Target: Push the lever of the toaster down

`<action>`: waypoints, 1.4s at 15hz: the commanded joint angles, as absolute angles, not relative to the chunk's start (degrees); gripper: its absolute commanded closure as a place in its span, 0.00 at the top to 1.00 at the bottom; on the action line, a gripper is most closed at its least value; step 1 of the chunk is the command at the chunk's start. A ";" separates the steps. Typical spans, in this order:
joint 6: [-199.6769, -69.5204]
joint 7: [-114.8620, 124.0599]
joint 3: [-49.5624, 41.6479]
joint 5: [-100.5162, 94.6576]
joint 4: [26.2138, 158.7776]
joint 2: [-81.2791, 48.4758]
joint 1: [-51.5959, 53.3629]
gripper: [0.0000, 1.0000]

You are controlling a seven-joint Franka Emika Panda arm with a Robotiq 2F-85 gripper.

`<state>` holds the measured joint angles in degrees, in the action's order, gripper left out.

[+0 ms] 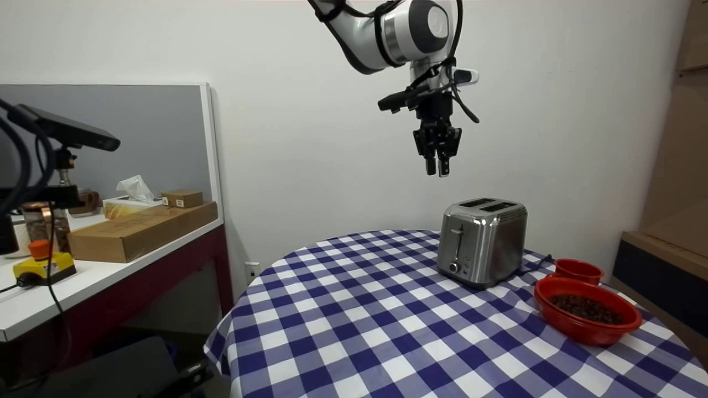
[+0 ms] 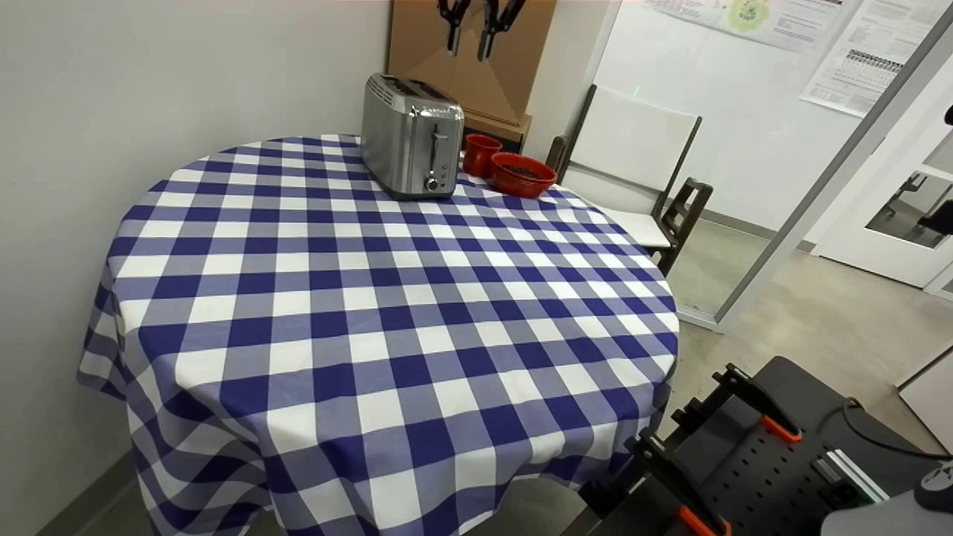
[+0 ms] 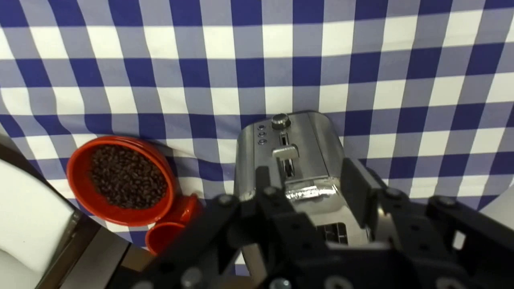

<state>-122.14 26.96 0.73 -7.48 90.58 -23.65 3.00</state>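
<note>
Nearest the wrist camera, the slim black jaws point downward and stand apart with nothing between them; in both exterior views they hang in the air, touching nothing. Since pressing needs no grasp, bringing them together would probably make a sturdier tip.

Below them, the boxy, shiny silver metal toaster (image 1: 481,246) with rounded top edges stands upright on the round, blue-and-white checked, cloth-covered table (image 1: 343,320). Its small, flat silver metal lever (image 3: 286,152) sits high on the end in both exterior views, so the push looks not yet made. The jaws seem held above this end so they can descend onto it. The stubby, round silver knob (image 3: 280,121) lies below the lever's travel; overshooting might strike it.

Lower and off to one side, the round red bowl (image 1: 589,330) of dark brown beans (image 1: 585,308) stands by the small red mug (image 1: 579,269), both presumably set aside from the press.

Farther off rises the plain white wall (image 1: 310,138). I see nothing bracing the toaster, so a slanted push could slide it.
</note>
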 commanded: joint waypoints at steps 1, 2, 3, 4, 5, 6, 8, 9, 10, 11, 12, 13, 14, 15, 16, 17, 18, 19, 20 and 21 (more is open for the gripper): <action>-131.23 28.85 -2.23 -9.13 87.65 -28.07 5.26 0.13; -133.92 28.89 -2.88 -9.19 87.90 -28.91 5.64 0.05; -136.03 28.87 -3.50 -9.11 88.00 -29.65 6.02 0.02; -137.66 28.65 -4.03 -9.02 87.96 -30.45 6.36 0.00; -138.90 28.61 -4.58 -8.94 87.92 -31.08 6.74 0.00; -139.99 28.40 -5.10 -8.94 87.80 -31.77 7.09 0.00; -141.22 28.24 -5.91 -8.73 87.51 -32.90 7.67 0.01; -141.56 28.30 -6.35 -8.73 87.40 -33.36 7.95 0.01; -141.52 28.28 -6.63 -8.58 87.20 -33.82 8.13 0.01; -141.41 28.19 -6.88 -8.53 87.02 -34.30 8.25 0.01; -141.15 28.21 -7.14 -8.54 86.96 -34.67 8.39 0.01; -140.99 28.22 -7.36 -8.55 86.88 -35.01 8.52 0.01; -140.86 28.21 -7.56 -8.51 86.78 -35.47 8.57 0.01; -140.71 28.18 -7.74 -8.49 86.64 -35.82 8.63 0.01; -140.54 28.25 -7.92 -8.47 86.41 -36.28 8.69 0.01; -140.49 28.25 -8.04 -8.38 86.23 -36.66 8.72 0.01; -140.45 28.33 -8.19 -8.28 86.02 -37.20 8.78 0.01; -140.51 28.40 -8.33 -8.26 85.81 -37.66 8.84 0.01; -140.49 28.48 -8.46 -8.22 85.60 -38.16 8.90 0.01; -140.35 28.48 -8.54 -8.16 85.43 -38.54 8.94 0.01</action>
